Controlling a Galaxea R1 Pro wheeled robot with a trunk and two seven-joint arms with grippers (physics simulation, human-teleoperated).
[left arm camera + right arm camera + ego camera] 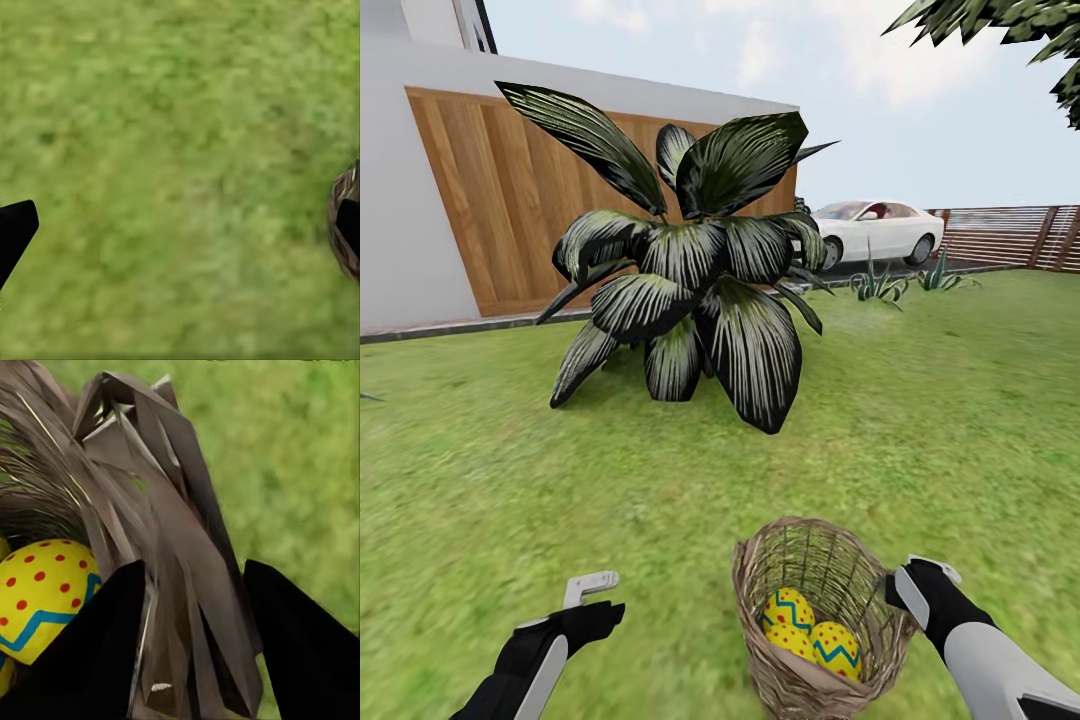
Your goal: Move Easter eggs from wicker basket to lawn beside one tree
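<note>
- From the head camera I had the small round brown open-weave wicker basket (822, 620) low and right of centre, on the mottled green lawn (660, 500), tipped so its mouth faced up toward me.
- Inside it lay three small yellow Easter eggs with blue zigzag bands and red dots (812, 630) — bunched together against the lower wall, touching one another.
- My right end effector (905, 590) was at the basket's right rim; in the right wrist view its two black fingers (90, 652) straddled the braided rim (180, 585), one inside the basket beside an egg (41, 596), one outside over the grass. It was closed on the basket wall.
- My left end effector (592, 590) hung over bare grass, well left of the basket and touching nothing. In the left wrist view its dark fingertips (15, 232) sat at opposite edges of the frame — spread wide, with nothing between them but lawn, and a sliver of wicker (343, 225) just behind the far tip.
- Beyond the basket stood a low broad-leaved plant with dark, white-striped leaves (690, 270), well apart from it.
- Further back I saw a wooden-panelled wall (490, 190), a white car (875, 230), and a brown horizontal-slat fence (1010, 235) at the right edge of the garden.
</note>
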